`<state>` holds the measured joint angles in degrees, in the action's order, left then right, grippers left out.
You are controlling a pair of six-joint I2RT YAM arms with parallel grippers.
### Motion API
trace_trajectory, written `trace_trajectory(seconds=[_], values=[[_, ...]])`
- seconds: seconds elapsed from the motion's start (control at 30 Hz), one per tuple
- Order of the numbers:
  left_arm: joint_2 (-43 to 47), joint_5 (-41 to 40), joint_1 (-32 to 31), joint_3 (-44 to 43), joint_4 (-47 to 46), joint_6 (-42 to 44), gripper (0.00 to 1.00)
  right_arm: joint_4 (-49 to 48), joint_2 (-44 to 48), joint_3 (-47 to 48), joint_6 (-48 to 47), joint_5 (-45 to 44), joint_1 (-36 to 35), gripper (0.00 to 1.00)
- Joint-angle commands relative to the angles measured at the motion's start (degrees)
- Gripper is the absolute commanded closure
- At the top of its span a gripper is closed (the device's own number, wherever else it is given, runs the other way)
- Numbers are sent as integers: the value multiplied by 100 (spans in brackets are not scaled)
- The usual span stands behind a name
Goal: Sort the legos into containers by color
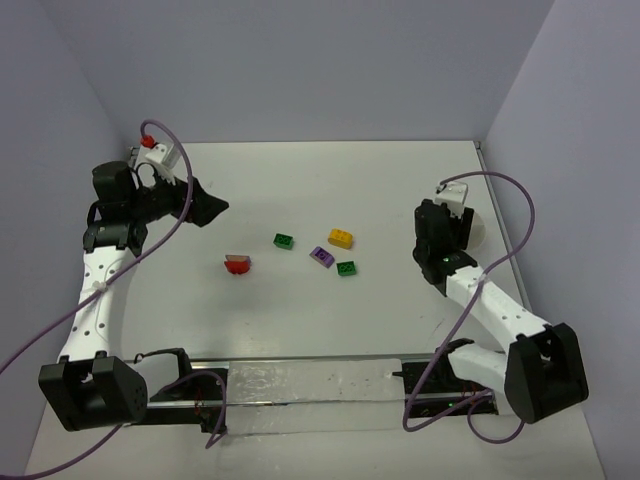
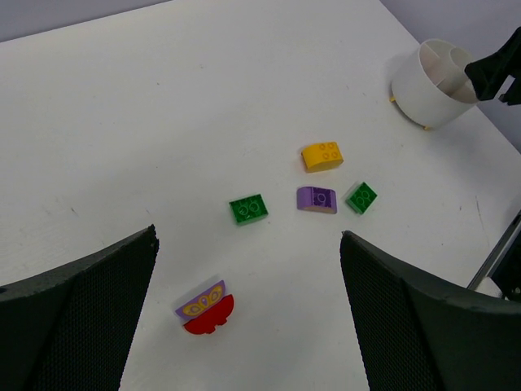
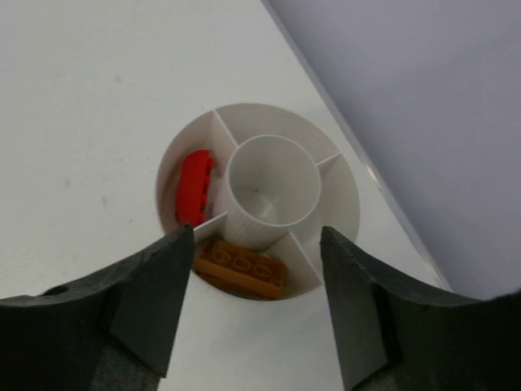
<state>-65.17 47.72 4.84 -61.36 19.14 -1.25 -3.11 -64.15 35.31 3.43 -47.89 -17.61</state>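
Red and orange-brown are home. The red brick (image 3: 194,187) stands in the left wedge of the white cup (image 3: 269,112), the orange-brown brick (image 3: 244,267) lies in the wedge at the bottom of the frame, and I see nothing in the other sections. The right claw (image 3: 251,236) hangs directly over the cup, fingers apart with nothing between them.

Five pieces wait mid-bench (image 1: 300,180): the yellow brick (image 1: 340,238), the purple brick (image 1: 321,255), the left green brick (image 1: 284,241), the right green brick (image 1: 346,268) and, lower left, a red piece (image 1: 238,264). The left claw (image 1: 208,208), upper left, gapes wide and is empty too.

Trouble, I'd say: the purple brick and the right green brick sit just beside each other, so wide fingers could shove the neighbour. A low right claw could also clip the rim and skid the cup.

Only the right wrist view looks inside the cup; from above, the right arm (image 1: 480,300) hides most of it. Only the left wrist view shows the lilac printed face on that red piece, which is a colour-sorting trap.
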Motion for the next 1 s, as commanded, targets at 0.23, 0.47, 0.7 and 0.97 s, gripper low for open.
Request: trace_trajectory(seconds=[0.23, 0.47, 0.7, 0.97], values=[[-1041, -117, -52, -564, 3018, 4033, 2, 2095, 443, 1839, -92, 2758, -349, 0], [-1744, -290, -90, -531, 3613, 6098, 3, 2929, -134, 2403, -181, 5418, -349, 0], [-2188, -315, -337, -111, 3109, 7595, 4, 3069, -507, 2496, 66, 6529, -306, 0], [-3215, -208, -429, -543, 3516, 8748, 5, 3273, -928, 2756, 179, 7343, 183, 0]])
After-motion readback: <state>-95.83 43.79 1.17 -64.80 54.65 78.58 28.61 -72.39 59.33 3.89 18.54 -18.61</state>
